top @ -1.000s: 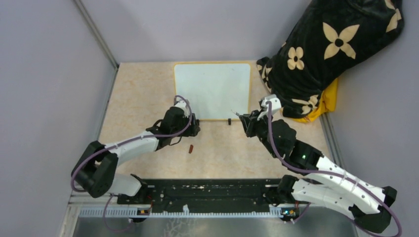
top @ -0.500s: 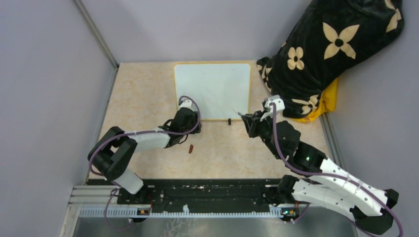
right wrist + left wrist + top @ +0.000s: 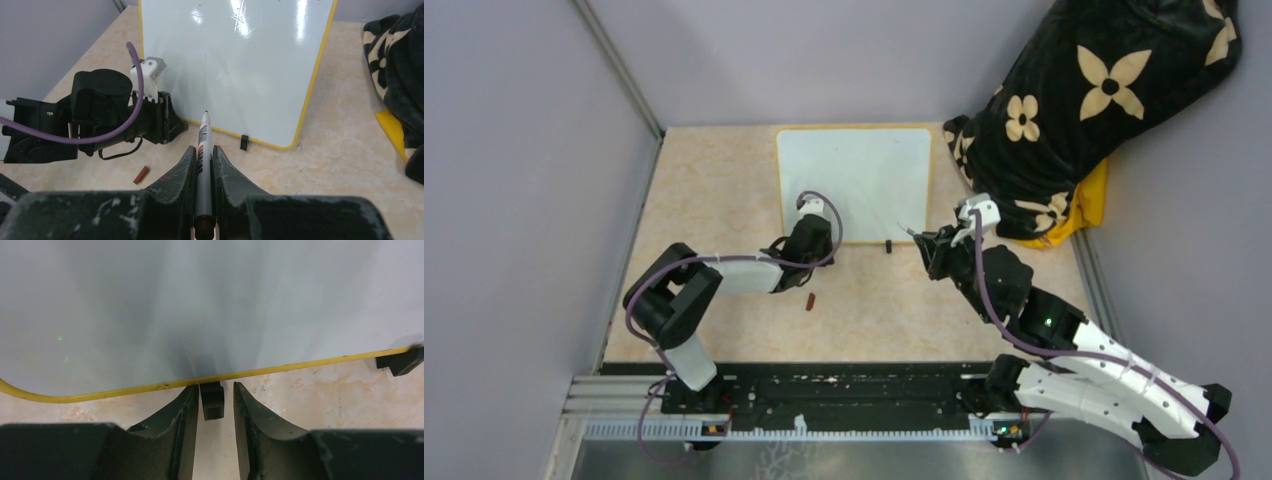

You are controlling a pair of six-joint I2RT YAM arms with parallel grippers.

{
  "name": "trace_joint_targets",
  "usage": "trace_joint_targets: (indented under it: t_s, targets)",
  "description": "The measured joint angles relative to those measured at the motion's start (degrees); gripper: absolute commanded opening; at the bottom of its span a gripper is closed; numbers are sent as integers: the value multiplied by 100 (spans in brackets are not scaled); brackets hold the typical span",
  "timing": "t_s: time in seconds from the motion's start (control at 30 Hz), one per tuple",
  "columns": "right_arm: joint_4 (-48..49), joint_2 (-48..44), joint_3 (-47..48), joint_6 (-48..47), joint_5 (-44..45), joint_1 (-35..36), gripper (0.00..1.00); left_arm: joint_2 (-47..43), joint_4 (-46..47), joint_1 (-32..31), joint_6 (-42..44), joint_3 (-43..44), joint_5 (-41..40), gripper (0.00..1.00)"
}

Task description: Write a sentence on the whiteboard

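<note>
The left gripper (image 3: pixel 215 390) has reached forward and narrowed. Its fingers stand slightly apart, straddling the black foot (image 3: pixel 212 402) of the blank whiteboard (image 3: pixel 854 180), ready to steady it. The right gripper (image 3: pixel 203 150) stays clamped on the marker (image 3: pixel 204 130), whose tip is high above the table.

Open tabletop (image 3: pixel 704 180) left of whiteboard (image 3: pixel 854 180); bulky blanket (image 3: pixel 1074 110) close at right.

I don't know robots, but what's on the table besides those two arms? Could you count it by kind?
1 whiteboard
1 marker
1 red-brown cap
1 flowered blanket
1 yellow cloth
Total: 5
</note>
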Motion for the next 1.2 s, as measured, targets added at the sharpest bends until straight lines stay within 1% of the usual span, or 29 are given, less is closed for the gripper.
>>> trace_joint_targets:
  t_s: [0.13,0.3,0.6,0.73,0.93,1.2]
  targets:
    - [-15,-33,0,-17,0,0,0,63,0,-4,17,0,-74,27]
    - [-15,-48,0,-37,0,0,0,61,-4,-61,17,-4,-203,14]
    - [-13,-63,0,-44,4,0,0,-164,-44,-378,-227,-295,-481,0]
    - [-13,-63,0,-24,2,0,0,-227,-144,-579,-525,-400,-623,0]
    - [-13,-63,0,85,-4,0,0,-269,-461,-890,-1237,-393,-1064,0]
    - [-33,-70,0,164,-26,0,0,-271,-1067,-1073,-1873,-188,-1353,0]
